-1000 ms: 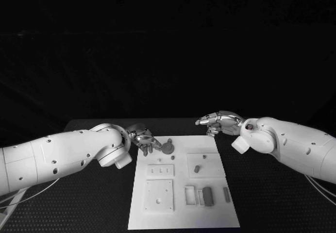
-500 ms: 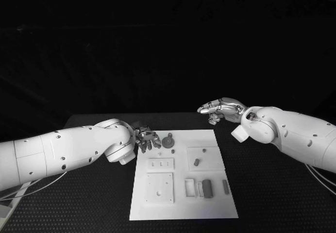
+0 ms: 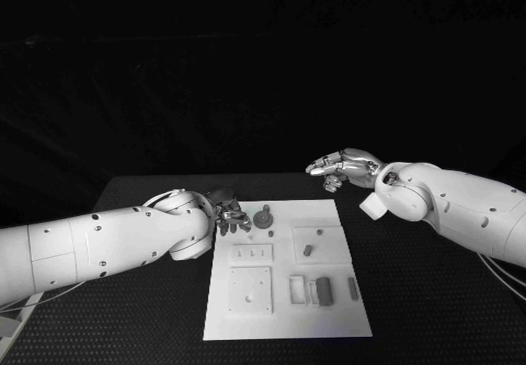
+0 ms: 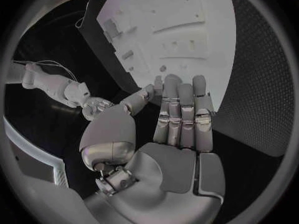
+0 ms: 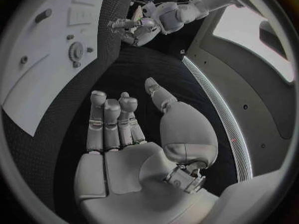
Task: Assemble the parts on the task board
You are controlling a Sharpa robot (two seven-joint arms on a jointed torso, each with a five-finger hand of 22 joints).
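Black table (image 3: 131, 319) under me, dark room behind, nothing much else going on back there. White task board (image 3: 287, 327) sits dead centre on the table, long side running away from me. On it: a round gear-looking part (image 3: 264, 220) at the far left corner, a small peg (image 3: 270, 236) just beside it, a short stubby part (image 3: 309, 249) on the raised plate on the right, and a darker block (image 3: 324, 290) standing in a slot near the front right, with a thin bar (image 3: 353, 287) just to its right. No writing or labels that I can make out on any of it.

My left hand (image 3: 228, 214) is at the board's far left corner, right next to the gear, fingers curled mostly closed, probably holding something small; can't tell if it's actually touching. My right hand (image 3: 344, 169) hangs over the table beyond the board's far right corner, well apart from the parts, fingers loosely curled and apart, nothing in it.
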